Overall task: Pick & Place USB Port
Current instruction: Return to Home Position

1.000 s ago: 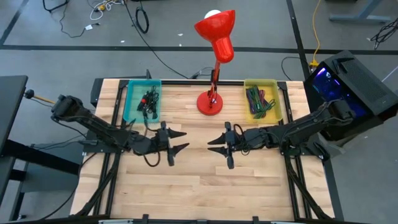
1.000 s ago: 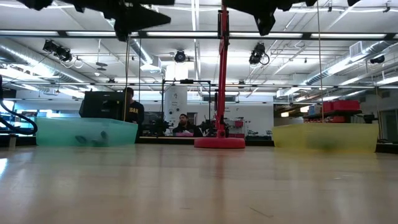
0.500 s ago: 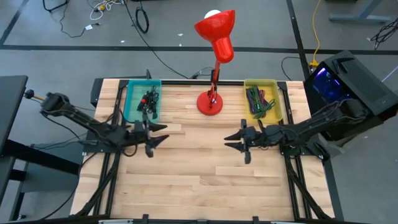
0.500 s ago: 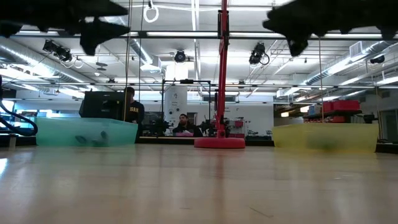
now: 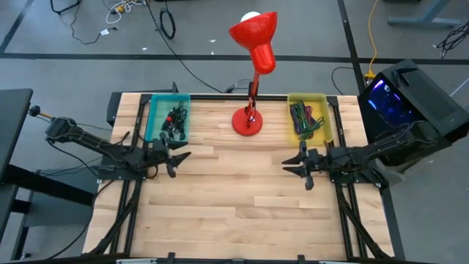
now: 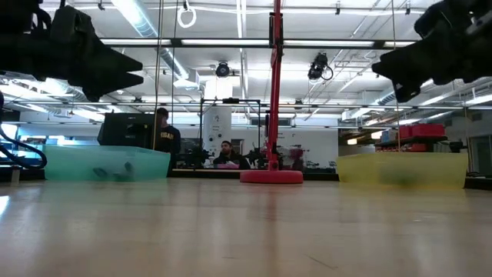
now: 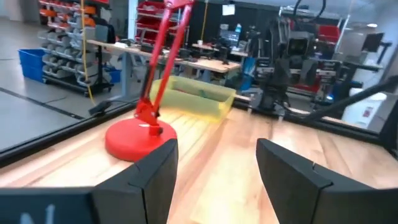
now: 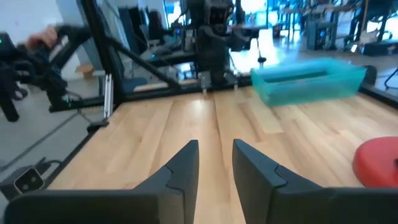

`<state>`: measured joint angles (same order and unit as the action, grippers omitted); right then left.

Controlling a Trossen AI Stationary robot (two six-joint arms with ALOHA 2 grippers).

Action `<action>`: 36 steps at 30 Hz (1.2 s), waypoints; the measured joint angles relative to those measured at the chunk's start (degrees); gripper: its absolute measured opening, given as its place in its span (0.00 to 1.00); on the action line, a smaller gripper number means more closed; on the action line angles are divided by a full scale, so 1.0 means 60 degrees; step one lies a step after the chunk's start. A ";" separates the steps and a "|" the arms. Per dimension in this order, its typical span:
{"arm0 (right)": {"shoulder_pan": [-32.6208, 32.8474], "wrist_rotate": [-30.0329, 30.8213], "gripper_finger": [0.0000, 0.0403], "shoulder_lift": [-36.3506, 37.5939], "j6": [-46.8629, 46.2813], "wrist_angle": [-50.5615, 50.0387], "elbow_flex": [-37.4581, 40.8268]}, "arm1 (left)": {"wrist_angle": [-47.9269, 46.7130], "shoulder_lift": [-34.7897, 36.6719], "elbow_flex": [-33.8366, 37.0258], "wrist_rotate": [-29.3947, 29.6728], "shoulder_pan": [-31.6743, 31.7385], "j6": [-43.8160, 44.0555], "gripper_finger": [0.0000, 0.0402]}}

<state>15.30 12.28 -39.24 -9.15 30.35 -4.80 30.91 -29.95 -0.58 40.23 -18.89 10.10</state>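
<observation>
The right tool (image 8: 216, 148) hangs over the wooden table (image 8: 143, 137), its two dark fingers (image 8: 180, 177) parted by a narrow gap. Across the table sits a teal bin (image 8: 308, 84), with the left arm (image 8: 210, 37) beside it; a red lamp base (image 8: 378, 163) lies nearer.

My thin black jointed left arm (image 5: 95, 144) and right arm (image 5: 381, 149) look like dark sticks. The left gripper (image 5: 181, 161) and right gripper (image 5: 294, 173) are black too. Up close, each has two flat, smooth, dark grey fingers (image 7: 146, 180) with slanted tips.
</observation>
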 joint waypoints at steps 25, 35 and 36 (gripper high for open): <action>-0.1622 0.0044 0.25 0.6538 -0.0216 -0.0915 0.0639 | 0.0361 0.4969 0.0018 0.0195 0.0903 -0.0005 0.55; -0.1619 0.0134 0.25 0.6345 -0.0219 -0.0771 0.0650 | 0.0302 0.4968 0.0018 0.0109 0.0863 -0.0032 0.55; -0.1622 0.0134 0.25 0.6345 -0.0216 -0.0778 0.0650 | 0.0300 0.4968 0.0021 0.0107 0.0865 -0.0033 0.55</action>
<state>5.57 13.08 -1.17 -10.44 25.68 -0.91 32.71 -0.14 -0.46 40.87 -13.70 9.90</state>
